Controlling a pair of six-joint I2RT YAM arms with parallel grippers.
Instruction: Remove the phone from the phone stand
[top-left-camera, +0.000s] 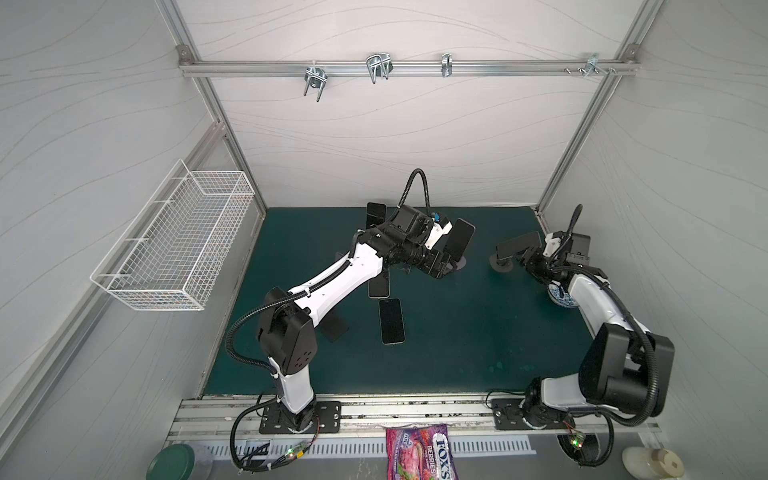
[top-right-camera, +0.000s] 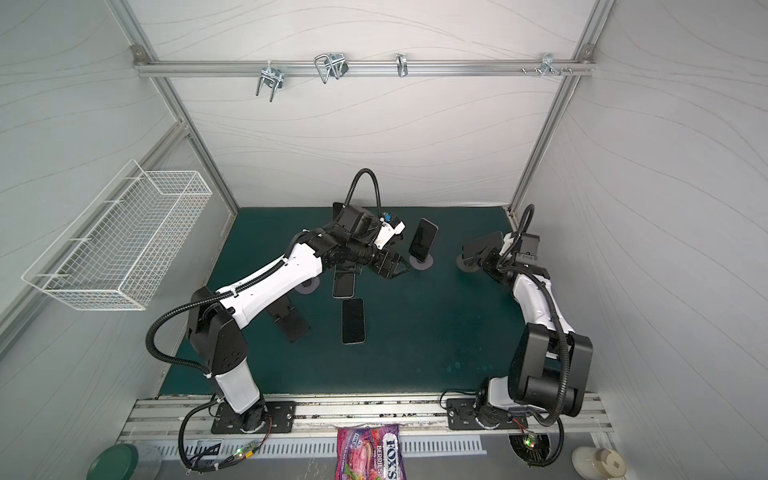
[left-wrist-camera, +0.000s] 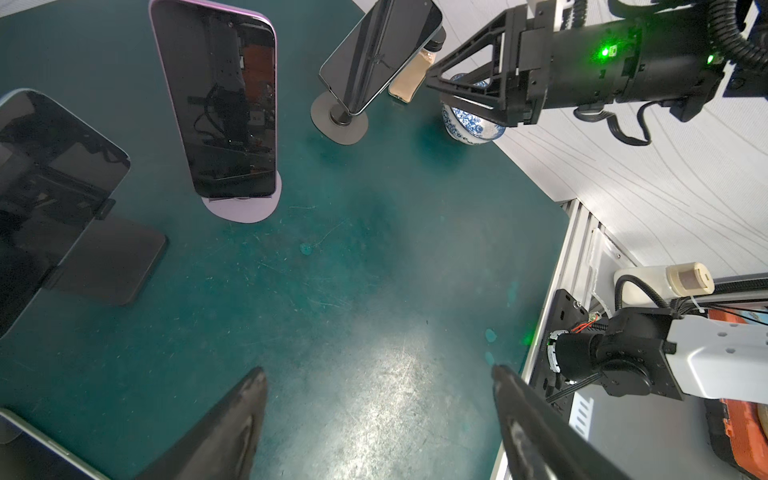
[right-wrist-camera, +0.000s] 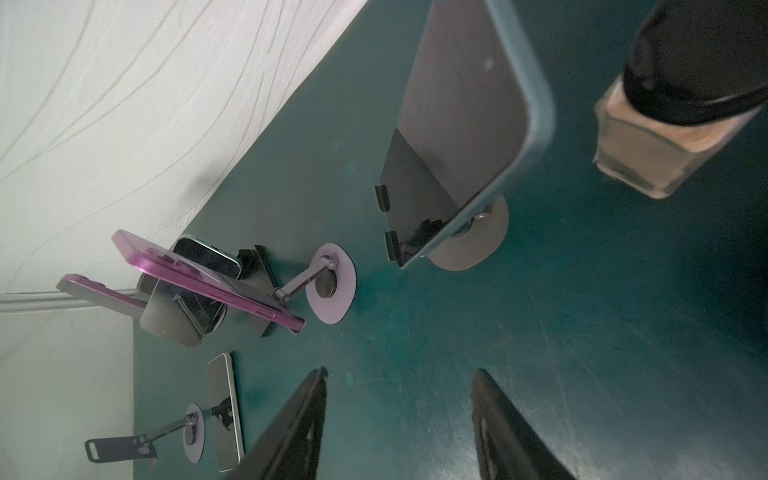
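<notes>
While the purple phone (left-wrist-camera: 228, 104) leans on its phone stand (left-wrist-camera: 245, 212), the left gripper (left-wrist-camera: 378, 370) gapes empty nearby, probably lining up; the right gripper (right-wrist-camera: 399, 370) sits narrower, empty, beside another propped phone (right-wrist-camera: 469, 104).

Two arms (top-left-camera: 332, 282), one basket (top-left-camera: 174, 249), one bowl (top-left-camera: 558, 296) (and at least five phones (top-left-camera: 391, 320) showing).

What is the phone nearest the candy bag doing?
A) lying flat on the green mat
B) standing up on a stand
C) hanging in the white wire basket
A: the phone lies flat on the green mat, apart from the stands, with nothing propping it up.
</notes>
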